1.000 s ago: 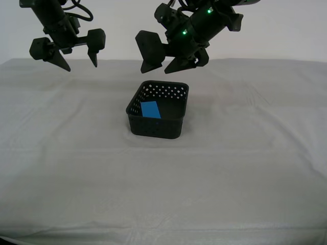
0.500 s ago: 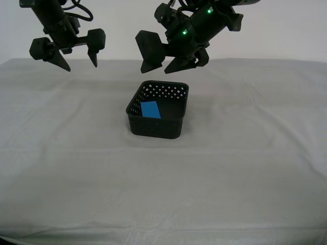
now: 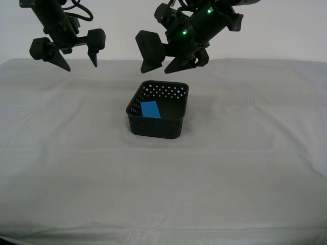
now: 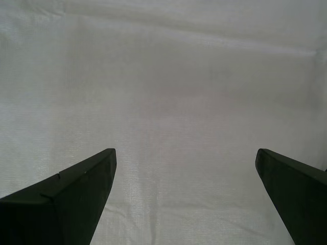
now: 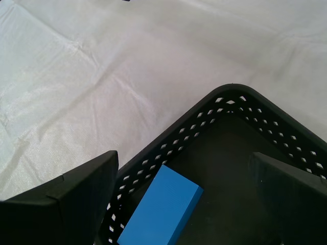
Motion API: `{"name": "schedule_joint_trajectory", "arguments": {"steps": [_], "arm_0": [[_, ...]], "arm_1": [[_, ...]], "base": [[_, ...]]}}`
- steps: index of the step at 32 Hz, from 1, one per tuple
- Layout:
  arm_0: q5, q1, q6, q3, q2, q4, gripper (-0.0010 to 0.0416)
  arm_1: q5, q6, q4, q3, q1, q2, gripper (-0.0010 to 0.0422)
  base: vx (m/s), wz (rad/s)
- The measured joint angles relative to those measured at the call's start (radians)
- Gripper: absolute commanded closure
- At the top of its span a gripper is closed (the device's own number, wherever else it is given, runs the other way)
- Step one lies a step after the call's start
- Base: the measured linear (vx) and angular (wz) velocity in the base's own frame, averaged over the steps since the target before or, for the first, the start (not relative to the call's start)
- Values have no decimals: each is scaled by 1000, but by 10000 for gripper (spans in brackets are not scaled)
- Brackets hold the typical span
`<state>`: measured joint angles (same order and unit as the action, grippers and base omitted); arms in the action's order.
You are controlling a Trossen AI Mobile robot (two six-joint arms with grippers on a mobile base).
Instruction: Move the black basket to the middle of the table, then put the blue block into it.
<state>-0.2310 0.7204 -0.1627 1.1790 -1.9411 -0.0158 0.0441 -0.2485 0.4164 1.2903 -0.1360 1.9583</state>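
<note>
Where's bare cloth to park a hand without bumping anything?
The table is bare all around the black basket: wide cloth toward both of the exterior view's sides and in front. Only the basket is taken, holding the blue block, with my first hand open above it.

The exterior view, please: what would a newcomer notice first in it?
The bright blue block stands out first, lying inside the black basket near the middle of the pale cloth-covered table. Above it hangs my first tool, open, with green lights on its arm; my second tool hangs open toward the exterior view's left.
</note>
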Motion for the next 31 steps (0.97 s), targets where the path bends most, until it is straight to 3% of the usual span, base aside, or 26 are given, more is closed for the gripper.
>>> {"name": "schedule_joint_trajectory", "arguments": {"steps": [31], "arm_0": [[0, 0, 0, 0, 0, 0, 48]], "arm_1": [[0, 0, 0, 0, 0, 0, 34]], "base": [[0, 0]]}}
